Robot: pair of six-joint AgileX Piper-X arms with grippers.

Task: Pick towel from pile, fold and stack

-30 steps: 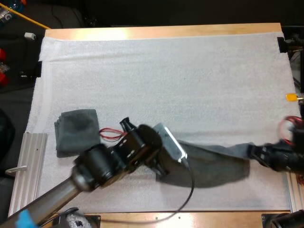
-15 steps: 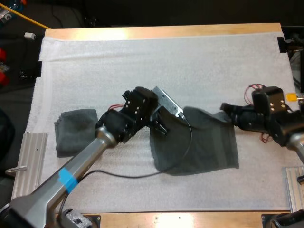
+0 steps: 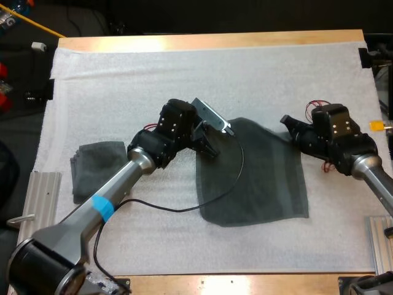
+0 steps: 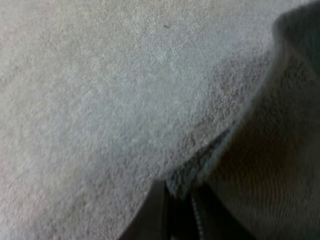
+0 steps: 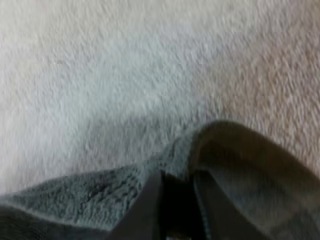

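Your wooden tabletop (image 3: 209,40) carries the white mat (image 3: 184,80), which covers nearly all of it. Your left arm (image 3: 116,193) reaches in from the near left corner and slants toward the mat's middle. Your right arm (image 3: 371,169) comes in from the right edge and points left. Between them lies the towel (image 3: 258,178), dark grey-green, spread mostly flat on the mat right of centre, with its near edge lying loose. You hold it along its far side. The left jaws are clamped on the far left edge, and the left wrist view shows you the cloth's hem pinched between them, with bare mat beyond. The right jaws are clamped on the far right corner, and in the right wrist view a fold of the hem curls up just past them. A folded towel (image 3: 98,167) sits on the mat near its left edge, well apart from the spread one, just beside your left arm and touched by neither set of jaws
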